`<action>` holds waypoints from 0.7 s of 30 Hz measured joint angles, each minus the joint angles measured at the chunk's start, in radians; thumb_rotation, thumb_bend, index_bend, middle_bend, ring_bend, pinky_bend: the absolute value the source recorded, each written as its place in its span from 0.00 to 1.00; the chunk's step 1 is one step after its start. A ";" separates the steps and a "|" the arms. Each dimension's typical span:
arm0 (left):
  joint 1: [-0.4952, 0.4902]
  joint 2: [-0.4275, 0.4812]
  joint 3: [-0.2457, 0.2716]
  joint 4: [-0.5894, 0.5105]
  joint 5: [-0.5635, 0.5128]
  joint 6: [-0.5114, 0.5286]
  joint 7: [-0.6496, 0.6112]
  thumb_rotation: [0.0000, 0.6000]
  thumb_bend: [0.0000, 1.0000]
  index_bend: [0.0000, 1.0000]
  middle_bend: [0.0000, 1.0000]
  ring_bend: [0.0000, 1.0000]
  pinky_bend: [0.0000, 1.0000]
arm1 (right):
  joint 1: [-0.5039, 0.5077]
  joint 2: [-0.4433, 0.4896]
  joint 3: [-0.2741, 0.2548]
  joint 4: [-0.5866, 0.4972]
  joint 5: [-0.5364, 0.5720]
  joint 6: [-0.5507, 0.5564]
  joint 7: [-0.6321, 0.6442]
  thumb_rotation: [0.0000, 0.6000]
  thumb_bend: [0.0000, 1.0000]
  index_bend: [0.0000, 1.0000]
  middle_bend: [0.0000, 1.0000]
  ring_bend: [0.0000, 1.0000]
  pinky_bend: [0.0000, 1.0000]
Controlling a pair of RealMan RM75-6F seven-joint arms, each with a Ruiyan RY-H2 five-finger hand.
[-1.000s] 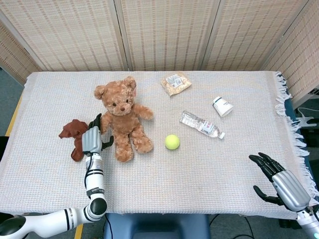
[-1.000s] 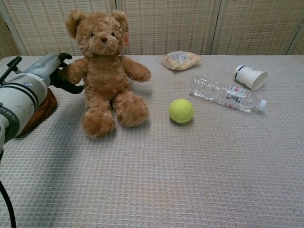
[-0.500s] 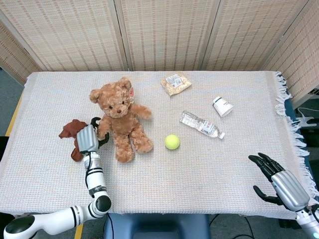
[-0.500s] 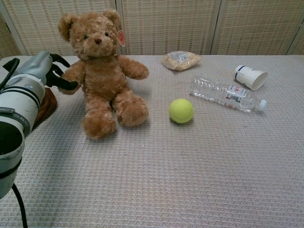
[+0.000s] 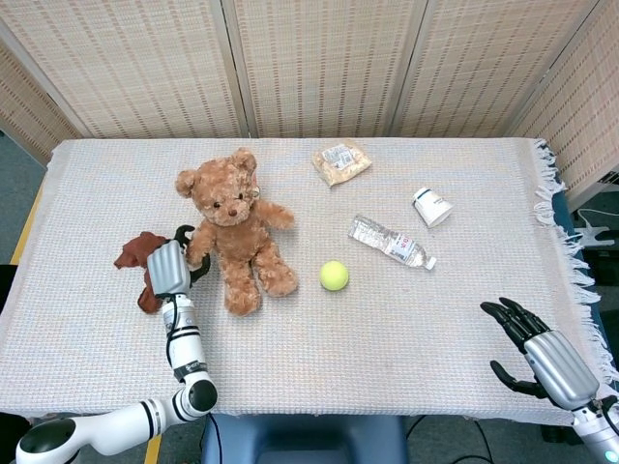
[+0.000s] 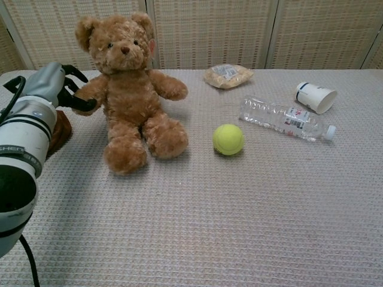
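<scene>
Left robot hand (image 5: pixel 170 267) pinching the arm of the brown teddy bear (image 5: pixel 235 227) to keep it sitting upright near the counter's (image 5: pixel 406 329) left edge; right robot hand (image 5: pixel 535 350) spread, empty.

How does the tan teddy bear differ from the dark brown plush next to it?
The teddy bear is light tan and sits upright; the brown plush is dark reddish-brown and lies flat. The teddy bear is clearly larger. The left hand grips the teddy bear's arm, while the brown plush lies partly hidden behind that hand. Both are soft toys on the table cloth.
</scene>
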 measured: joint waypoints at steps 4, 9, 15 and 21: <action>0.002 0.001 0.001 0.002 0.015 0.000 -0.012 1.00 0.35 0.29 0.48 0.38 0.39 | 0.000 -0.001 0.002 0.001 0.003 0.000 -0.002 1.00 0.29 0.00 0.08 0.00 0.17; 0.001 -0.007 0.005 0.030 0.078 0.024 -0.068 1.00 0.35 0.29 0.48 0.38 0.38 | 0.001 -0.002 0.001 0.001 0.003 -0.003 -0.005 1.00 0.30 0.00 0.08 0.00 0.17; 0.014 -0.002 0.010 0.003 0.026 -0.010 -0.021 1.00 0.35 0.31 0.48 0.38 0.39 | 0.001 -0.003 0.000 0.001 0.002 -0.003 -0.006 1.00 0.30 0.00 0.08 0.00 0.17; 0.016 0.001 0.007 0.002 0.034 -0.014 -0.026 1.00 0.35 0.31 0.48 0.38 0.39 | 0.001 -0.003 0.002 0.001 0.005 -0.003 -0.006 1.00 0.30 0.00 0.08 0.00 0.17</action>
